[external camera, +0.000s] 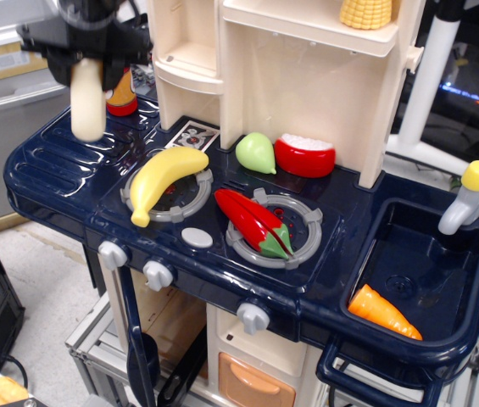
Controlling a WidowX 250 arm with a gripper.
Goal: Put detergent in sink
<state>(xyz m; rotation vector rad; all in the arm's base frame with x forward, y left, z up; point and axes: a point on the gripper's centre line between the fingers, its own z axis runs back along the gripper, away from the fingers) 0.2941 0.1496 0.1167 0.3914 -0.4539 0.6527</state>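
Cream-white plastic detergent bottle [87, 103] gripped in black claw [86, 52], clear above surface's far-left corner. Carry to deep navy plastic sink [409, 271] at right edge and release outstanding.

Detergent [87, 102] held far left in gripper [88, 52]; banana [159, 180] left of pepper [254, 222]; carrot [382, 312] in sink [442, 254], right.

I have one view only: from the front, high, looking down at the counter [61, 182], quite near.
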